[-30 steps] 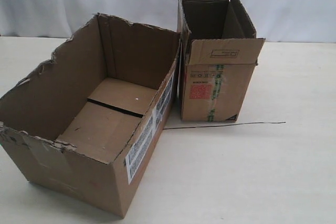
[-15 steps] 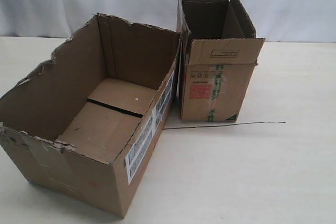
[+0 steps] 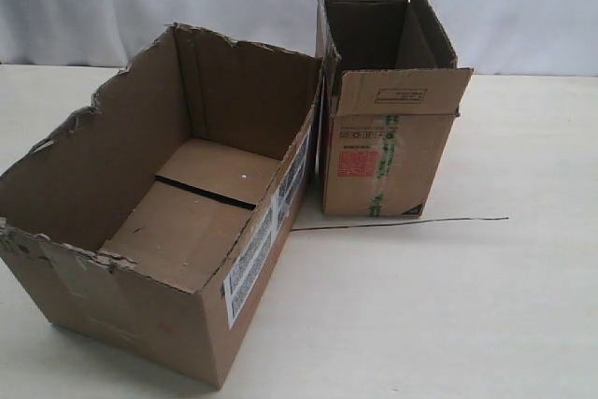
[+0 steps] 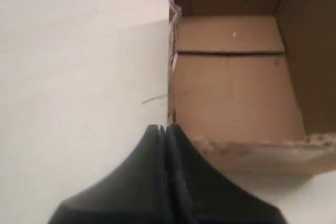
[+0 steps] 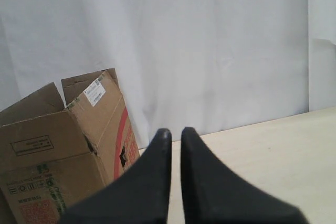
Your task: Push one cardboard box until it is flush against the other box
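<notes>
I could read no word or number anywhere. The cardboard box (image 3: 140, 315) carried a white barcode label (image 3: 247, 273) on its long side, its print too fine for me. The other box (image 3: 411, 165) bore a red square label (image 3: 356, 163), a tape strip with green print (image 3: 384, 161) and a framed black stamp (image 3: 400, 95) on its front flap, all blurred. In the right wrist view I saw a small white sticker (image 5: 94, 91) on a flap, also illegible.

— How does the left hand (image 4: 164, 127), black and wedge-shaped, stand?
— Its two fingers are pressed flat together, empty.
— And the black right hand (image 5: 175, 130)?
— Fingers nearly together, a thin slit between them, empty too.
</notes>
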You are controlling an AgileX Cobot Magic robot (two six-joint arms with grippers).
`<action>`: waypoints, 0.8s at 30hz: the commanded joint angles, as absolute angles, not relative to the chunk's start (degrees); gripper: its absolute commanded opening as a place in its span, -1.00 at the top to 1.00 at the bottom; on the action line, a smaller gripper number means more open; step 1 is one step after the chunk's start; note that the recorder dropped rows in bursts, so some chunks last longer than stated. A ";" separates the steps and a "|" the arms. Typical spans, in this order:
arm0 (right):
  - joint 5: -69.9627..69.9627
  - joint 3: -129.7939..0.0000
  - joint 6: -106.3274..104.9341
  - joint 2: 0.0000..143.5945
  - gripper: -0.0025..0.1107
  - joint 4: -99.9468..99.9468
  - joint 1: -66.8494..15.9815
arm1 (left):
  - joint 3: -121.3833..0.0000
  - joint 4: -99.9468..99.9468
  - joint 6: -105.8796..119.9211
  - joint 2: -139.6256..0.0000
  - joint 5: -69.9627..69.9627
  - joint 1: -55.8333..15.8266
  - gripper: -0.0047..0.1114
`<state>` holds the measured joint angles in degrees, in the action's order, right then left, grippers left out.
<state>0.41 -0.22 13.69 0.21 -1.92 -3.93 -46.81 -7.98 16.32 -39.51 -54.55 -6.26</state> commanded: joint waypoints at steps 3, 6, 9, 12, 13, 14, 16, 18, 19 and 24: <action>0.71 0.00 14.10 0.00 0.87 -2.44 -4.01 | -53.37 -6.71 20.42 -40.62 -69.96 -10.13 0.92; 0.71 0.00 14.10 0.00 0.87 -2.44 -4.01 | -51.57 -8.86 20.64 -40.47 -69.96 -12.51 0.92; 0.71 0.00 14.10 0.00 0.87 -2.44 -4.01 | -49.71 -16.26 25.15 -40.70 -69.96 -14.02 0.92; 0.71 0.00 14.10 0.00 0.87 -2.44 -4.01 | -46.88 -19.26 28.97 -40.70 -69.96 -15.55 0.92; 0.71 0.00 14.10 0.00 0.87 -2.44 -4.01 | -45.71 -18.97 30.40 -40.70 -69.96 -16.17 0.92; 0.71 0.00 14.10 0.00 0.87 -2.44 -4.01 | -44.59 -18.69 31.47 -40.70 -69.96 -16.73 0.92; 0.71 0.00 14.10 0.00 0.87 -2.44 -4.01 | -42.51 -18.62 34.32 -40.70 -69.96 -18.14 0.92; 0.71 0.00 14.10 0.00 0.87 -2.44 -4.01 | -40.98 -18.75 37.38 -40.70 -69.96 -19.36 0.92; 0.71 0.00 14.10 0.00 0.87 -2.44 -4.01 | -40.24 -18.75 38.89 -40.70 -69.96 -19.92 0.92; 0.71 0.00 14.10 0.00 0.87 -2.44 -4.01 | -36.96 -21.50 47.19 -40.70 -69.96 -20.67 0.92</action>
